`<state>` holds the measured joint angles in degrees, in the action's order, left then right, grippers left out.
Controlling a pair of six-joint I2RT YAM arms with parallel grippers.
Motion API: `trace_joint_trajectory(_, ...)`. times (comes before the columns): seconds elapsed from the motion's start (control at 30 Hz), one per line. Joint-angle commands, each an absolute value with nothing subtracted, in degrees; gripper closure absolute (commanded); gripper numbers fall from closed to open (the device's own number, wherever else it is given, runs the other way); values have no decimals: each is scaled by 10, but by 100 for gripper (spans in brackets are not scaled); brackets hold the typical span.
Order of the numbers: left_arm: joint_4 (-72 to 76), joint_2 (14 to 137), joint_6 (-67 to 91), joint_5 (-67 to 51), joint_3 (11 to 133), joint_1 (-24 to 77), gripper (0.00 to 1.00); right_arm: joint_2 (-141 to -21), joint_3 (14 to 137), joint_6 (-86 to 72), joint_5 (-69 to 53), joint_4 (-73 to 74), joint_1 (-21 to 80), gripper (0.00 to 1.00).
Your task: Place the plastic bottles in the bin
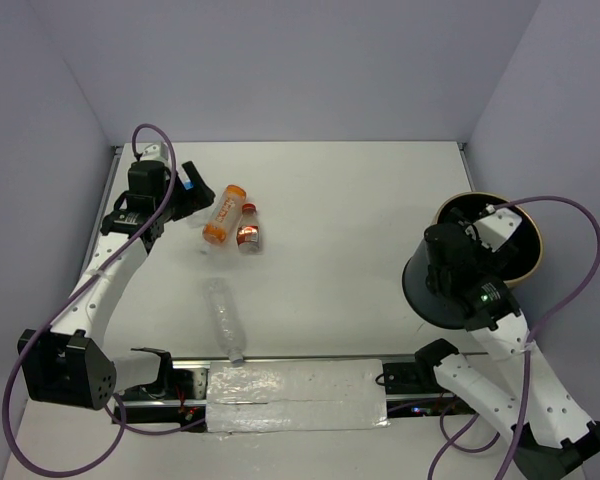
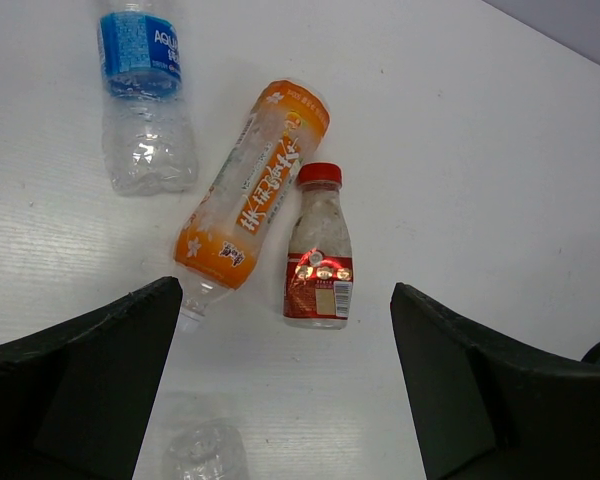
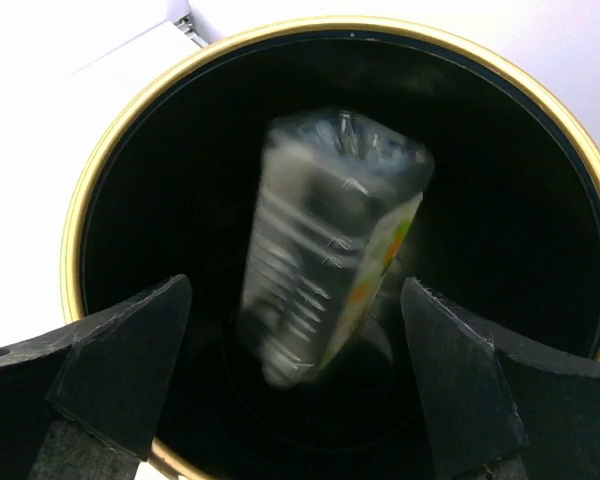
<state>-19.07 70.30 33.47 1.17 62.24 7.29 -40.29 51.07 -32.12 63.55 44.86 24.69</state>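
Starting at the far-left corner of the surface (image 1: 350, 220): the left gripper (image 2: 283, 295) hangs over a little cluster of bottles with its jaws spread wide and nothing between them, so it's released and empty. In its wrist view, the blue-labelled bottle (image 2: 140, 90) lies off to one side. The orange bottle (image 2: 255, 195) and the short red-labelled bottle (image 2: 320, 250) lie side by side, touching or close to it, right in the gap between the jaws. My guess is it's parked there to line up a pick on 1 of those 2. They're packed so tight that closing on 1 could nudge the other.

Nearer the front edge, left of the middle, the plain clear bottle (image 1: 224, 320) lies on its side, well apart from the rest.

Over by the right edge sits the bin (image 3: 90, 180), with the right gripper (image 3: 295, 285) straight above its mouth. Its jaws are apart too, and the yellow-green-labelled bottle (image 3: 330, 230) sits inside the rim touching neither one. It's smeared with blur, so I'd say it's dropping in. Holding it dead centre over the opening makes sense, since there's no rim to bounce off.

So that's 1 of 5 in the bin and 4 left on the surface.
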Motion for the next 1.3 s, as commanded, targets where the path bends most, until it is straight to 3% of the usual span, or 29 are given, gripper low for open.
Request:
trace_joint_trajectory(0.0, -171, 699, 339, 14, 628, 76, 1, -410, 533, -330, 637, 461, 243, 7)
trace_joint_trajectory(0.17, -203, 712, 355, 59, 623, 76, 1, -412, 596, -246, 571, 423, 244, 5)
trace_joint_trajectory(0.37, -270, 758, 387, 109, 621, 77, 1, -532, 778, -200, 476, 449, 257, 0)
trace_joint_trajectory(0.6, -261, 730, 424, 116, 550, 92, 1, -645, 889, -173, 379, 456, 344, 0)
trace_joint_trajectory(0.83, -245, 664, 489, 69, 461, 119, 3, -704, 854, -192, 312, 401, 409, 0)
trace_joint_trajectory(1.1, -337, 616, 576, 104, 429, 243, 1, -710, 800, -206, 304, 370, 412, 0)
trace_joint_trajectory(1.27, -351, 583, 643, 128, 389, 271, 1, -715, 782, -204, 313, 372, 412, 0)
